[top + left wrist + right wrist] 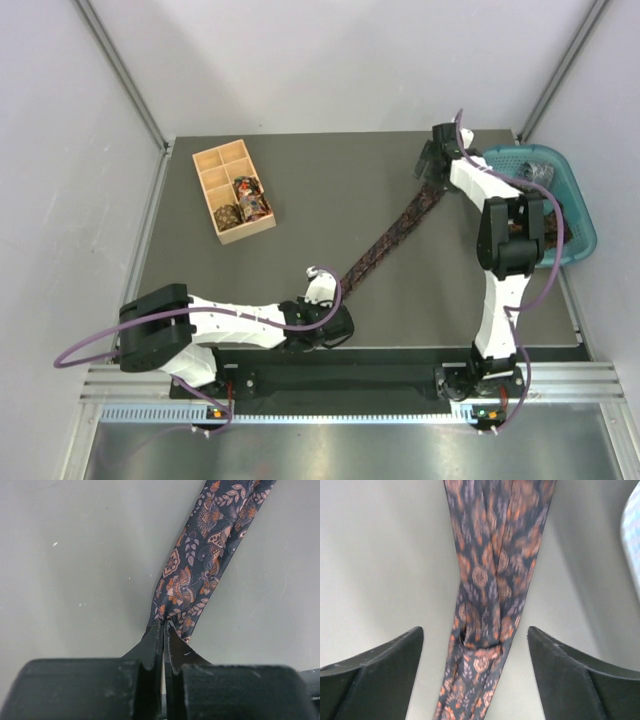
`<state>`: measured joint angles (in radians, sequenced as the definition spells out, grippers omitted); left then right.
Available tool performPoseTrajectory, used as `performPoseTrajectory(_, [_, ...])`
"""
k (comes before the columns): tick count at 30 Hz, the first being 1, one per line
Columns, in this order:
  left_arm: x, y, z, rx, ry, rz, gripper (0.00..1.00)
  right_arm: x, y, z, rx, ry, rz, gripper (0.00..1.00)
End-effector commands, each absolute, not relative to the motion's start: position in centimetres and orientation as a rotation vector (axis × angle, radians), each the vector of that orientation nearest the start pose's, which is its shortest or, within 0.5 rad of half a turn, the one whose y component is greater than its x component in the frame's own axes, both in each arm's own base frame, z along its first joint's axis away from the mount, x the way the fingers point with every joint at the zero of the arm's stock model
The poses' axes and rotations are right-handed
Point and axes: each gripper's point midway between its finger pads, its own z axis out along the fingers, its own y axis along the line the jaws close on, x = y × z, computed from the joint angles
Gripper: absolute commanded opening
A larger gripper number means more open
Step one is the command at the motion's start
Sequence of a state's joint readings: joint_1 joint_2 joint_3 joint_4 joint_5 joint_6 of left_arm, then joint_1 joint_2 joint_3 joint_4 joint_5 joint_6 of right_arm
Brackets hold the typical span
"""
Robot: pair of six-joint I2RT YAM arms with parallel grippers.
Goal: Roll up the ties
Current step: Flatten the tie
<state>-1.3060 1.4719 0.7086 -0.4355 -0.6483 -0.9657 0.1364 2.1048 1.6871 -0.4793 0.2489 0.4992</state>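
Clamping the narrow end of the patterned tie [390, 235] at the tabletop's [300, 230] six o'clock edge, the left pincer [163, 626] grips tight. The strip runs toward one o'clock, where the right pincer [475, 632] straddles it, fingers apart. A wooden box [212, 160] holding coiled ties [250, 197] sits at eleven, a teal basket [583, 243] at two.

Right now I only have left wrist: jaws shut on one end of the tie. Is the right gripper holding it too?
Observer: No. The right gripper is open, with a finger on each side of the tie.
Operator: How does the rest lie?
Observer: It's stretched out diagonally, running far-right towards the teal basket.
Operator: Any already rolled?
Observer: Three rolled ties sit in the wooden box at far left.
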Motion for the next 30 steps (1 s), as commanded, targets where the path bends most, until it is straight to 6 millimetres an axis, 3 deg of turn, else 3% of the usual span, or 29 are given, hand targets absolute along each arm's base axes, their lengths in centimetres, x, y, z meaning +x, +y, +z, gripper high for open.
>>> performPoseTrajectory(1, [14.7,-24.4,3.1,0.263,2.379,-0.071,0.0,55.4,3.5,14.2,0.569,2.206,0.023,0.8])
performPoseTrajectory(4, [14.5,-24.5,3.1,0.263,2.382,-0.083,0.0,56.5,3.3,13.8,0.559,2.218,0.005,0.75])
performPoseTrajectory(12, [14.1,-24.7,2.9,0.263,2.386,-0.087,0.0,59.0,3.4,9.1,0.551,2.304,-0.045,0.7])
performPoseTrajectory(21, [14.0,-24.7,2.8,0.268,2.383,-0.085,0.0,59.3,3.1,4.9,0.608,2.358,-0.096,0.52])
performPoseTrajectory(24, [13.9,-24.6,2.8,0.272,2.383,-0.084,0.0,59.0,2.5,4.4,0.621,2.36,-0.143,0.45])
performPoseTrajectory(29, [13.8,-24.6,2.8,0.269,2.381,-0.086,0.0,59.0,1.7,5.4,0.628,2.311,-0.186,0.38])
performPoseTrajectory(30, [13.8,-24.4,2.7,0.273,2.382,-0.079,0.0,59.1,1.6,5.5,0.626,2.306,-0.19,0.31])
